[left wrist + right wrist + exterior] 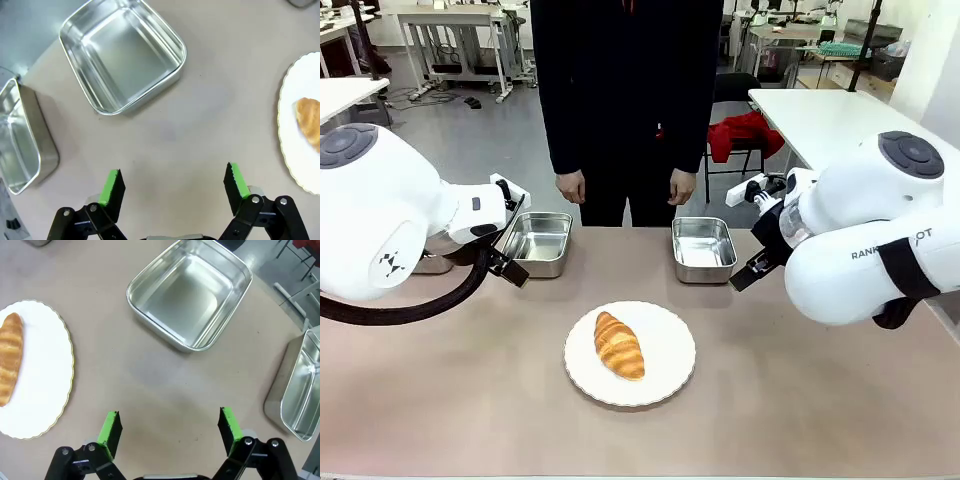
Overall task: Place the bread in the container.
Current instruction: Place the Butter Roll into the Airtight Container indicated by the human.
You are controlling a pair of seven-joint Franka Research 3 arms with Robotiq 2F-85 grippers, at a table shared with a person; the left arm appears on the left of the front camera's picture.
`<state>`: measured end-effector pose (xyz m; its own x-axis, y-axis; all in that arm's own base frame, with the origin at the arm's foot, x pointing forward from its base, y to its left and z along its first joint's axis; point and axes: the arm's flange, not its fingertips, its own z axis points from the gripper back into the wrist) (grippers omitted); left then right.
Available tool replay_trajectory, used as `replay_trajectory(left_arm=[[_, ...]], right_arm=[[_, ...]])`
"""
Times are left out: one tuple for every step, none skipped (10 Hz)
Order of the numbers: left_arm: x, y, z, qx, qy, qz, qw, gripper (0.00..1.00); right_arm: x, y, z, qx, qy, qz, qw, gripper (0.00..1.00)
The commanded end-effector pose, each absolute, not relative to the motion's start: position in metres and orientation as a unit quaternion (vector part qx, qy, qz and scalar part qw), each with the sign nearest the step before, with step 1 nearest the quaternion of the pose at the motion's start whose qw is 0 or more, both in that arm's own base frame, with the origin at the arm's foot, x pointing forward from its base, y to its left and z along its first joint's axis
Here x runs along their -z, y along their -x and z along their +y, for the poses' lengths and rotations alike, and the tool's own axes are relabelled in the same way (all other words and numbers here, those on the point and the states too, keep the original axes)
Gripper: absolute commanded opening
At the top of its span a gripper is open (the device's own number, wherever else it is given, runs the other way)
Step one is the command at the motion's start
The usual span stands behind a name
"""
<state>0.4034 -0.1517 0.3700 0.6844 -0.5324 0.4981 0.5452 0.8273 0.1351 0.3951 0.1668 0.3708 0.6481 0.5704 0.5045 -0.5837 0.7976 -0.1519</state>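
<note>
Right now the bread (pixel 619 345) lies on a round white plate (pixel 665 335) on the near middle of the counter (pixel 800 400). Farther back stand two shallow steel pans, the left container (pixel 537 243) and the right container (pixel 704 249), both empty and each apart from the plate. The left hand (pixel 173 182) hovers over bare counter just beside the left container, its green pads spread wide with nothing between them. The right hand (pixel 169 425) hangs just beside the right container, fingers wide apart and gripping nothing. A third pan (pixel 20 145) sits to the left of the left container, and a fourth pan (pixel 300 390) to the right of the right container. A person (pixel 625 90) in dark clothes stands at the far side, arms down.
</note>
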Motion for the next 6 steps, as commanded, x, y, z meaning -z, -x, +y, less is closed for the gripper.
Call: replay_trajectory(left_arm=[[-0.37,-0.4033,-0.1517,0.294,0.012,-0.268,0.918,1.0],[-0.37,-0.4033,-0.1517,0.294,0.012,-0.268,0.918,1.0],[-0.37,-0.4033,-0.1517,0.294,0.012,-0.268,0.918,1.0],[-0.37,-0.4033,-0.1517,0.294,0.012,-0.268,0.918,1.0],[-0.37,-0.4033,-0.1517,0.294,0.012,-0.268,0.918,1.0],[-0.37,-0.4033,-0.1517,0.294,0.012,-0.268,0.918,1.0]], right_arm=[[-0.3708,-0.3951,0.1668,-0.318,-0.012,-0.274,0.908,1.0],[-0.3708,-0.3951,0.1668,-0.318,-0.012,-0.274,0.908,1.0],[-0.3708,-0.3951,0.1668,-0.318,-0.012,-0.274,0.908,1.0],[-0.3708,-0.3951,0.1668,-0.318,-0.012,-0.274,0.908,1.0],[-0.3708,-0.3951,0.1668,-0.318,-0.012,-0.274,0.908,1.0],[-0.3708,-0.3951,0.1668,-0.318,-0.012,-0.274,0.908,1.0]])
